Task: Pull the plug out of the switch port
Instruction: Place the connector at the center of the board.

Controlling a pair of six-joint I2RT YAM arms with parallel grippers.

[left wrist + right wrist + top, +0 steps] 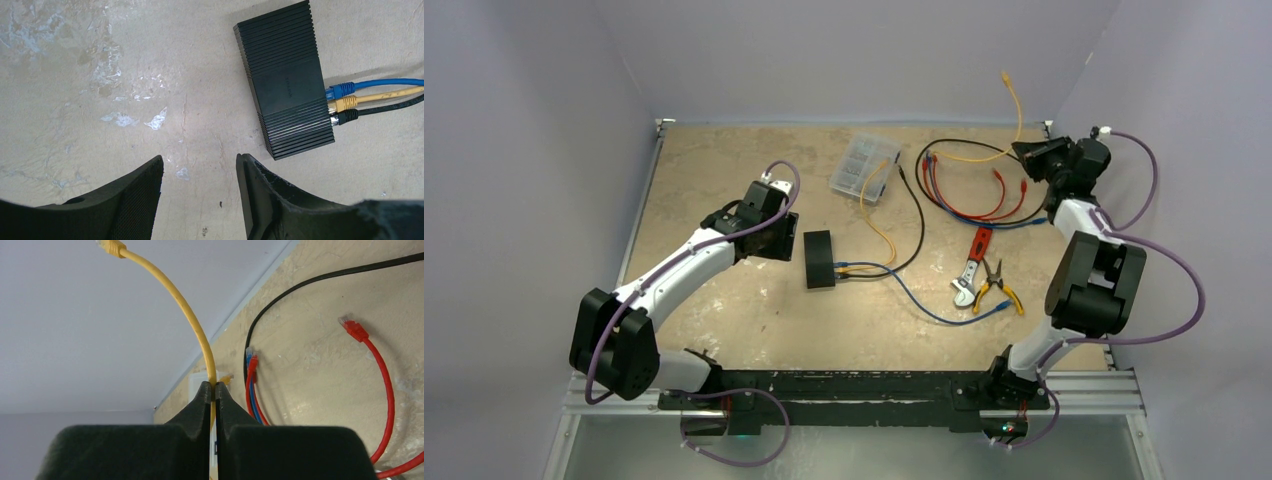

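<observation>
1. Approach: your left gripper [200, 167] hovers half-open beside the mid-table switch [287, 80], three plugs [344, 102] seated
2. Your right gripper [215, 389] pinches a loose yellow cable [185, 305]; next, brace the switch, grip a plug

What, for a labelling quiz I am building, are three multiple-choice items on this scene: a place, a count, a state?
1. Seen from the top camera, the cables leave the switch on its: A) left side B) right side C) far side.
2. Plugs sitting in the switch: A) one B) two C) three.
3. The right pincer is: A) open and empty B) shut on a red cable C) shut on a yellow cable.

Key: 1 B, they run off rightward; 2 C, the blue plug, yellow plug and black plug sit side by side; 3 C, it is closed around that cable.
</observation>
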